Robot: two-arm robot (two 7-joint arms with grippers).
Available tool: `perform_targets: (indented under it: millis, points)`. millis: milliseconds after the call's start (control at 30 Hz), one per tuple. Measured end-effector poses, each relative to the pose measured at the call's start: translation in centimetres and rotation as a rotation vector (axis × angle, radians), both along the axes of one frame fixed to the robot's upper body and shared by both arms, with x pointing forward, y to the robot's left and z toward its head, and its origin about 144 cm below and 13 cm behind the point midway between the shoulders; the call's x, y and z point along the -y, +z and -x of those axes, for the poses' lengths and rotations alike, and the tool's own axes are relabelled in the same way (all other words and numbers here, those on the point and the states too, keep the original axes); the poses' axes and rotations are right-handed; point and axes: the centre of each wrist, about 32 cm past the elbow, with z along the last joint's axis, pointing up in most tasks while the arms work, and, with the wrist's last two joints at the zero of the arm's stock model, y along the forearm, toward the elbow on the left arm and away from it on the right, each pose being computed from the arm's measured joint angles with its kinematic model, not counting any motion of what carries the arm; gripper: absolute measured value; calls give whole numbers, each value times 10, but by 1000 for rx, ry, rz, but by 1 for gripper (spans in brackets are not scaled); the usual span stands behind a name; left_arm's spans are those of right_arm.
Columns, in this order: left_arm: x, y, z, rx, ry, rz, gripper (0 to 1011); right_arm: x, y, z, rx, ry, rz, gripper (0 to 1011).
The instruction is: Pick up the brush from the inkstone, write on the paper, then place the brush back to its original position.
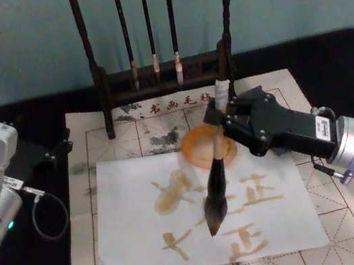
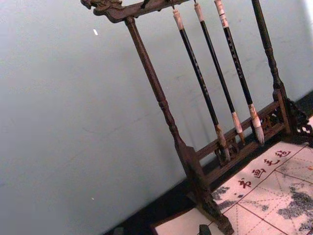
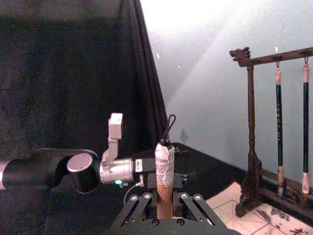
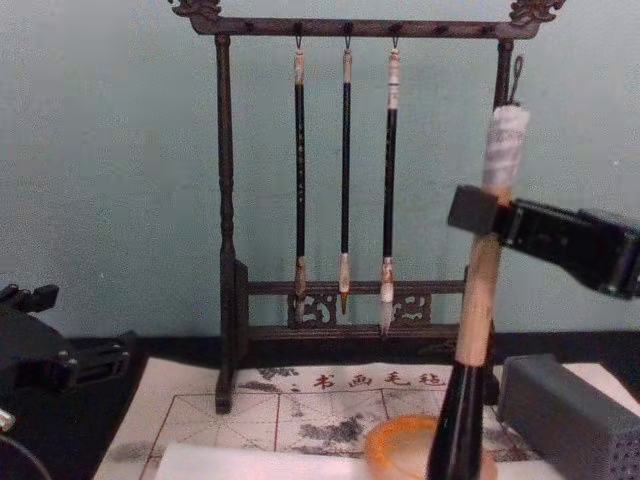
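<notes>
My right gripper (image 1: 219,117) is shut on the tan handle of the brush (image 1: 216,177), just below its white-wrapped top. The brush stands nearly upright, its dark tuft down over the middle of the white paper (image 1: 130,216), among tan written strokes. I cannot tell whether the tuft touches the sheet. The orange-tan inkstone (image 1: 196,144) sits at the paper's far edge, right behind the brush. The chest view shows the brush (image 4: 478,310) held in the right gripper (image 4: 480,212) in front of the inkstone (image 4: 400,440). The right wrist view looks up the handle of the brush (image 3: 165,164). My left gripper (image 1: 57,152) rests parked at the left.
A dark wooden rack (image 1: 99,71) with three thin hanging brushes (image 4: 345,180) stands at the back of the beige grid mat (image 1: 329,215). A grey rectangular block (image 4: 570,410) lies at the right. Black cloth covers the table around the mat.
</notes>
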Motion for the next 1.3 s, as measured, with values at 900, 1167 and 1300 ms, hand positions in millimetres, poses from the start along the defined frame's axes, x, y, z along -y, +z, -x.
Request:
perform_targets:
  millis: [900,1167,1300]
  points:
    - [0,0,0,0,0,0,1001,-17,-24,-1,80,-18,-1,199]
    - [0,0,0,0,0,0,1001,-18,-27,0,84,-8,-3,199]
    - [0,0,0,0,0,0,1001,-19,-29,1,82,-2,-2,199]
